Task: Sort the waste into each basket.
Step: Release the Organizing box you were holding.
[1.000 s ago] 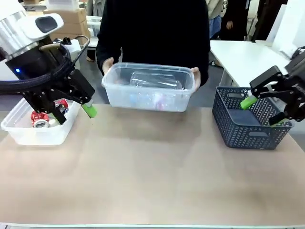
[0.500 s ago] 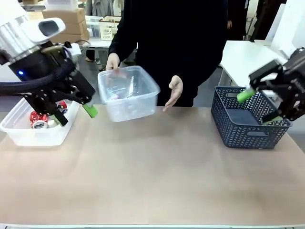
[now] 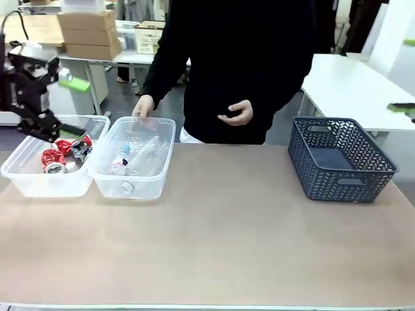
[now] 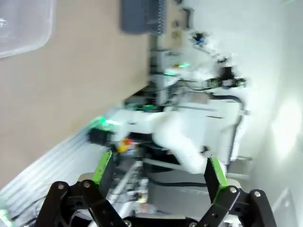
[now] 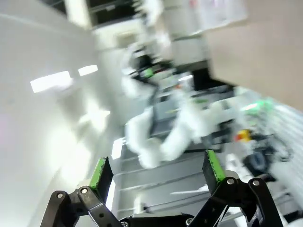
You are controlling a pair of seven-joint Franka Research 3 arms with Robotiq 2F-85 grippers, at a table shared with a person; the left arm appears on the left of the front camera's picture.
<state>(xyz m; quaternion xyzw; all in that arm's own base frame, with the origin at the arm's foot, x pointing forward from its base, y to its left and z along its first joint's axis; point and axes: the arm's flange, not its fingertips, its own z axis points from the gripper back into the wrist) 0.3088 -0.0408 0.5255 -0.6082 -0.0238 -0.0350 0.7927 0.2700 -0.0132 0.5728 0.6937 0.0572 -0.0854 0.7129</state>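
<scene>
Two clear tubs stand side by side at the table's left. The left tub (image 3: 37,186) holds red and silver cans (image 3: 56,159). The right tub (image 3: 131,190) holds clear bottles (image 3: 137,154), and a person's hand (image 3: 143,106) rests at its far rim. My left gripper (image 3: 72,109) hangs open above the far side of the can tub, nothing between its fingers. It stands open in the left wrist view too (image 4: 158,172), with a tub corner (image 4: 23,23) at top left. My right gripper (image 5: 157,171) is open and holds nothing. Both of its green fingertips (image 3: 402,108) show at the front view's right edge.
A dark grey mesh basket (image 3: 340,162) stands at the table's right, with nothing visible inside. The person stands at the far side, the other hand (image 3: 236,115) held over the table's far edge. The brown table (image 3: 227,246) is bare across its middle and front.
The person turned the bottle tub and set it down beside the can tub. My left arm drew back to the left, my right arm out past the right edge.
</scene>
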